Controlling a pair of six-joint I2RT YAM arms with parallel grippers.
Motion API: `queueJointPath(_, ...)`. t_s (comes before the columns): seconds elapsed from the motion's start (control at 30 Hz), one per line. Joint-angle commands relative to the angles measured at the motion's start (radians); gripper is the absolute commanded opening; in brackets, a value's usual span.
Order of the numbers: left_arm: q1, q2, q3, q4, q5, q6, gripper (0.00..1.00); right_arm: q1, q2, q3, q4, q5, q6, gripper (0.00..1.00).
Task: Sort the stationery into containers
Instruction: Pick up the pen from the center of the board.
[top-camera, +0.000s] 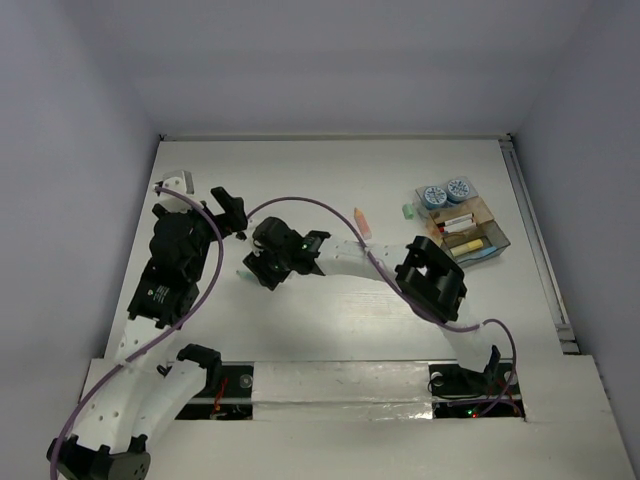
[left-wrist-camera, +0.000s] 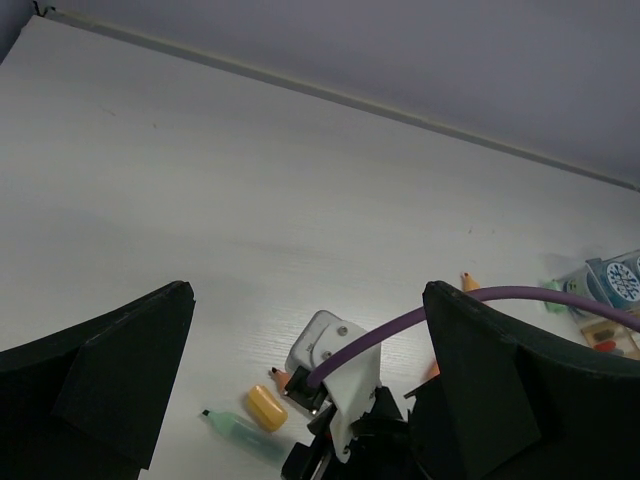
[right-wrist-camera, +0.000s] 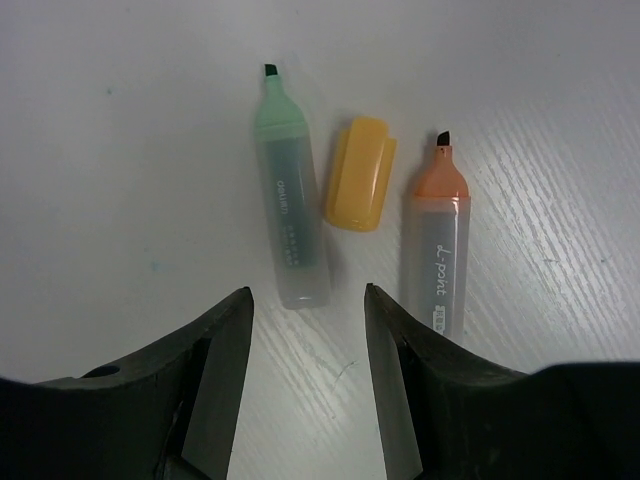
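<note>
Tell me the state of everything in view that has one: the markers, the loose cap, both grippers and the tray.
green highlighter: uncapped, lying flat.
orange highlighter: uncapped, lying flat.
yellow cap: off, lying between the two highlighters.
right gripper: open, empty, above the highlighters.
left gripper: open wide, empty.
tray: partly filled, two patterned rolls at one end.

Mid-left on the bench (top-camera: 330, 170) a marker (right-wrist-camera: 288, 210) and a second marker (right-wrist-camera: 437, 245) lie side by side, loose cap (right-wrist-camera: 360, 172) between them; tray (top-camera: 497, 238) far right, two rolls (top-camera: 445, 192) in its far end, third marker (top-camera: 362, 222) and a small piece (top-camera: 408, 210) to its left.
</note>
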Motion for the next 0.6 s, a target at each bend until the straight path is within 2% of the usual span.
queueJointPath(0.0,0.009,-0.012,0.043,0.022,-0.007,-0.01,0.99,0.012,0.022,0.062,-0.024,0.038,-0.025,0.54)
queueJointPath(0.37,0.009,-0.014,0.042,0.022,-0.002,-0.01,0.99,0.054,0.068,0.054,-0.03,0.052,-0.022,0.55)
queueJointPath(0.57,0.009,-0.018,0.046,0.018,-0.025,-0.018,0.99,0.075,0.078,0.036,-0.024,0.11,-0.01,0.41)
